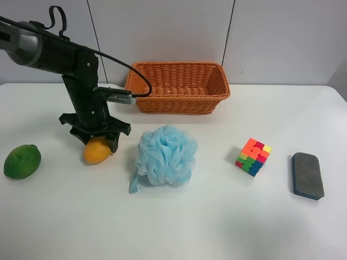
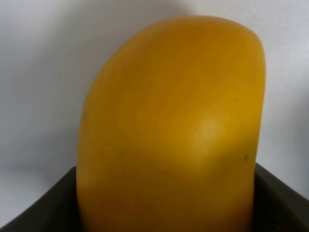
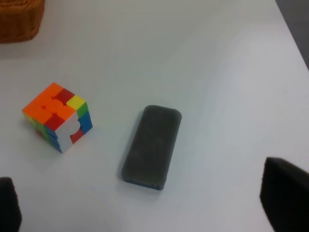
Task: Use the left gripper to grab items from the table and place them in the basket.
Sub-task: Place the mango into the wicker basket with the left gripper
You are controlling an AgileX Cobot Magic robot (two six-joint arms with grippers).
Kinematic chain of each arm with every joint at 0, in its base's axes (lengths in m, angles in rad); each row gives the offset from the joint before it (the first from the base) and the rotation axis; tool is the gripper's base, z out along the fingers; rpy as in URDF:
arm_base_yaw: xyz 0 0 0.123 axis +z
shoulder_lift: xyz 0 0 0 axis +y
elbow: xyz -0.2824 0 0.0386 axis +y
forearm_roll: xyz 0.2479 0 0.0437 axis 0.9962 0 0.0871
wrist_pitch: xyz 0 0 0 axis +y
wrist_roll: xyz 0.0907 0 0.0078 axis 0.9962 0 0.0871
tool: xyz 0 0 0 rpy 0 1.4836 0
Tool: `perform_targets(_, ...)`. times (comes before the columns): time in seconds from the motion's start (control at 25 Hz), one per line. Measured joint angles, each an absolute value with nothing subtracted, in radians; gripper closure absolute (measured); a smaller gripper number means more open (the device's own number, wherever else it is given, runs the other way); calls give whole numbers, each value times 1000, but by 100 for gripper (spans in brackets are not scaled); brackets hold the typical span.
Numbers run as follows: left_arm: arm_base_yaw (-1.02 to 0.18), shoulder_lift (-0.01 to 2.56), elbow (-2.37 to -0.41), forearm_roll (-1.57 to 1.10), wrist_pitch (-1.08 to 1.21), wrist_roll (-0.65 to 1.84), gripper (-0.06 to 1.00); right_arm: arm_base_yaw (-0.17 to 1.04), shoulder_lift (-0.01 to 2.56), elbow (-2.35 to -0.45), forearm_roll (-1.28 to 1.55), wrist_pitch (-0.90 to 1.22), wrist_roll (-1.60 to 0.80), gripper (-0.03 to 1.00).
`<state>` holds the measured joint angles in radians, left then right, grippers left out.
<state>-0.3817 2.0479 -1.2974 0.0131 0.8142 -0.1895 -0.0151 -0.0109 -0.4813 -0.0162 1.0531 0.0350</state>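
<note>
Mango top beneath left pincer; basket mostly outside the right wrist view.

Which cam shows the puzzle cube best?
Right wrist: the puzzle cube sits close and unobstructed, three faces visible. Exterior high shows it whole but small, between the bath pouf and the sponge. Left wrist misses it; the mango fills that frame.

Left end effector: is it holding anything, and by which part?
The left end effector grips the mango by its upper part, with fingers pressed on opposite sides. The mango's lower end sticks out below the claw.
</note>
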Motion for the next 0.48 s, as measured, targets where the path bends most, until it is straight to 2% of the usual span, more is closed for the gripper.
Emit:
perform_targets(0.28, -382, 1927, -1305, 35, 858, -190, 34, -15, -11, -481, -16, 1053, 35, -3)
perform_targets(0.48, -382, 1872, -1414, 46, 997, -197, 34, -15, -11, -481, -16, 1053, 35, -3)
